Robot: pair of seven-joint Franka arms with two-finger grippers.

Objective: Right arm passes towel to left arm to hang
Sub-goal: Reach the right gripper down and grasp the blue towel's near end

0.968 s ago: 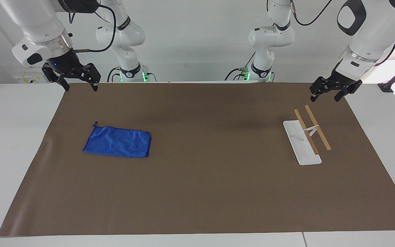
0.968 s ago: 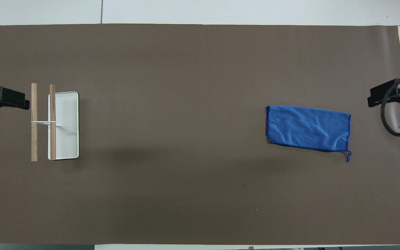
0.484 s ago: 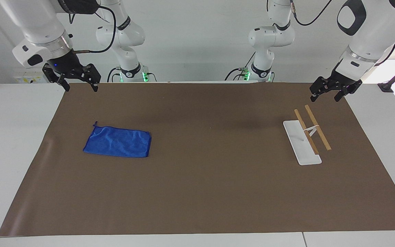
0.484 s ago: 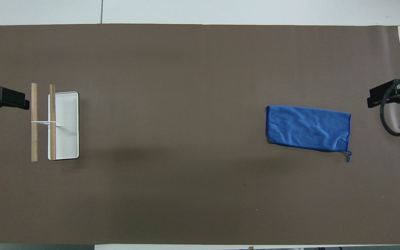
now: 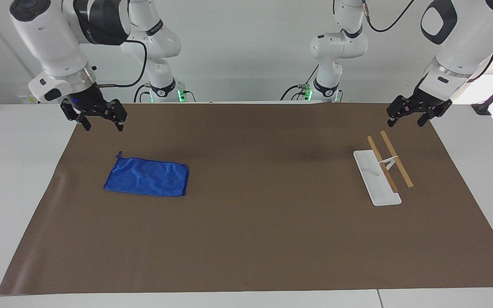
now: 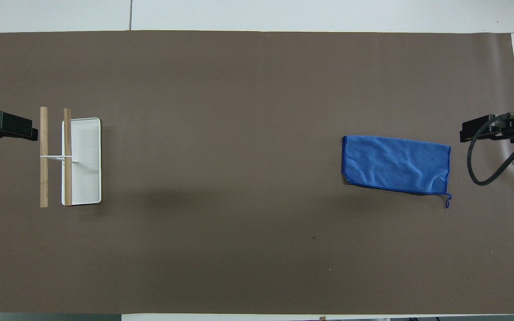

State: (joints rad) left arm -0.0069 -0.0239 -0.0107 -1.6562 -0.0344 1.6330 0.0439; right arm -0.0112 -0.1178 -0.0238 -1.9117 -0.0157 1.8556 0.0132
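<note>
The blue towel (image 5: 147,176) lies flat on the brown mat toward the right arm's end of the table; it also shows in the overhead view (image 6: 396,164), its small corner loop on the side nearer to the robots. My right gripper (image 5: 102,125) hangs open and empty in the air over the mat's edge, beside the towel and apart from it; its tip shows in the overhead view (image 6: 473,130). My left gripper (image 5: 405,121) is open and empty in the air by the rack's wooden bars; it waits there (image 6: 14,126).
A towel rack with a white base (image 5: 375,179) and two wooden bars (image 5: 396,158) stands toward the left arm's end of the table; it also shows in the overhead view (image 6: 83,160). The brown mat (image 5: 263,231) covers most of the table.
My right gripper has come down and moved a little toward the towel, still open. The left arm, the towel and the rack have not moved.
</note>
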